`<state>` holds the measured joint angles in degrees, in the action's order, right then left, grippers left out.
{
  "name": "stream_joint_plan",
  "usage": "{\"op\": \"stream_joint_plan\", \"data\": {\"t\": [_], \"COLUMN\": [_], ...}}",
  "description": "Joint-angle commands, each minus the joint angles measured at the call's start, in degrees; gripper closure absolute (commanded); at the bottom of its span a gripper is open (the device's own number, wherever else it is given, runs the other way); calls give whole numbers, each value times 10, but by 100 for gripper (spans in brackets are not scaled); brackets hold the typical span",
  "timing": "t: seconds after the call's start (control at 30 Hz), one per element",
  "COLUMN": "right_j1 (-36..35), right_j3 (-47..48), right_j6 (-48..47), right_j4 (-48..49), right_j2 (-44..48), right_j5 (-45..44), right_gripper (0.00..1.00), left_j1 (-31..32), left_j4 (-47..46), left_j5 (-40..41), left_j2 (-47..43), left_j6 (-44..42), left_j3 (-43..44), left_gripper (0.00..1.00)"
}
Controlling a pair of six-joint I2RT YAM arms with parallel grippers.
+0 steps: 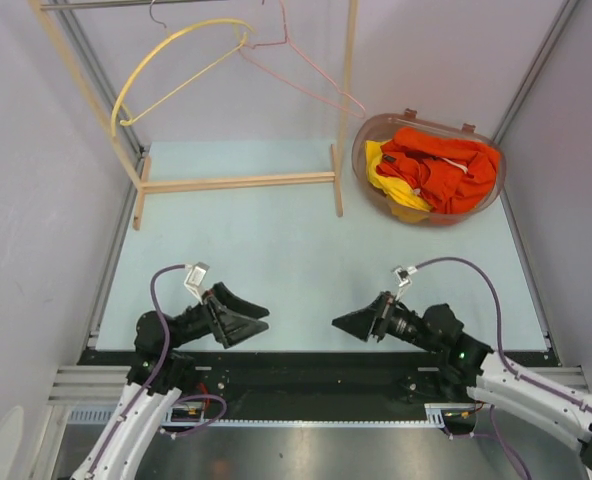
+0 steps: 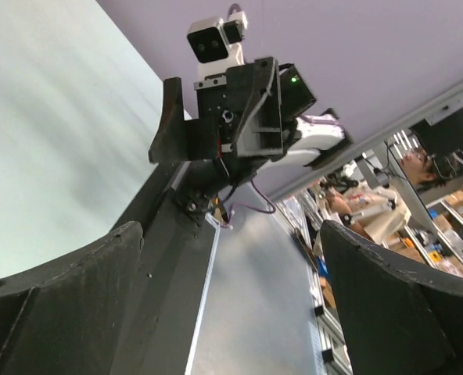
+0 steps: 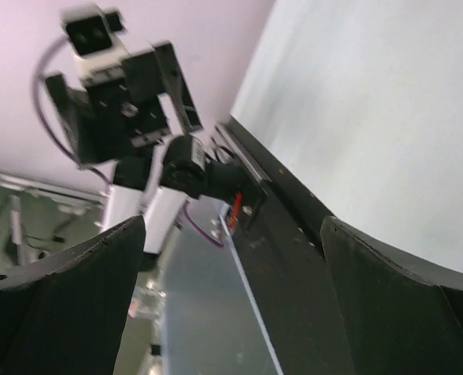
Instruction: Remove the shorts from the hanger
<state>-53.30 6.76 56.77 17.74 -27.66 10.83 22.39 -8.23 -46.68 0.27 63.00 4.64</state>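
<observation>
Top external: orange-red shorts (image 1: 446, 165) over yellow shorts (image 1: 384, 178) in basket (image 1: 368, 130), heap L-R.

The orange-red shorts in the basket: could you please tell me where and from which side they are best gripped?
Probably the raised, crumpled fold at the top of the orange-red shorts, coming straight down from above. They lie heaped largely over the yellow shorts inside the basket, whose wall blocks a sideways approach.

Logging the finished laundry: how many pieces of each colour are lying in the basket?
Orange-red shorts: 1
Yellow shorts: 1
Total: 2, both in the basket.
</observation>
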Motion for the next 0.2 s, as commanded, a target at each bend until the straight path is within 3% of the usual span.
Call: {"op": "stream_joint_plan", "data": {"t": [0.0,0.07,0.1,0.13,0.17], "right_j1": [-5,-28,-34,-38,-39], "right_j3": [-122,-127,-127,-131,-137], "right_j6": [115,104,105,113,125], "right_j4": [106,57,68,114,250], "right_j2": [170,231,260,244,228], "right_j5": [-86,-103,-107,-100,-72], "right_gripper": [0,0,0,0,0], "left_j1": [4,5,5,5,5], "left_j4": [-156,-311,-394,-526,-576], "left_j5": [-57,-52,-35,19,44], "left_j2": [-76,-77,-78,-81,-82], "left_j6": [80,168,266,303,328], "left_j3": [-38,-113,-134,-151,-158], "left_gripper": [0,0,0,0,0]}}
